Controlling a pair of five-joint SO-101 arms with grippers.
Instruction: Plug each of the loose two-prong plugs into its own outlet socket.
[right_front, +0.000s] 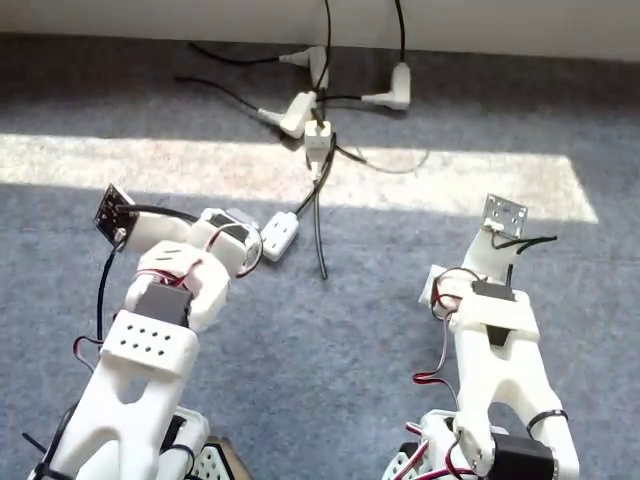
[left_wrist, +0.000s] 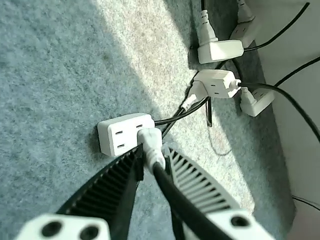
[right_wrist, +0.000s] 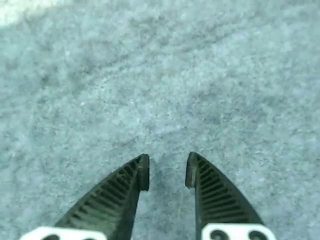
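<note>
High view puts the socket block (right_front: 281, 233) at three o'clock of the left gripper (left_wrist: 152, 156), fingers clenched on the plug (left_wrist: 149, 141): still on the move above the carpet; right gripper (right_wrist: 166, 171) fingers released.

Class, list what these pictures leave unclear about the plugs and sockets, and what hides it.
1. Left wrist view: whether the white plug in the left hand is lined up with the outlet block; the plug's own body hides its prongs.
2. High view: which sockets on the far adapters are free; too small.
3. High view: where the black cords lead; cut off by the top edge.
</note>
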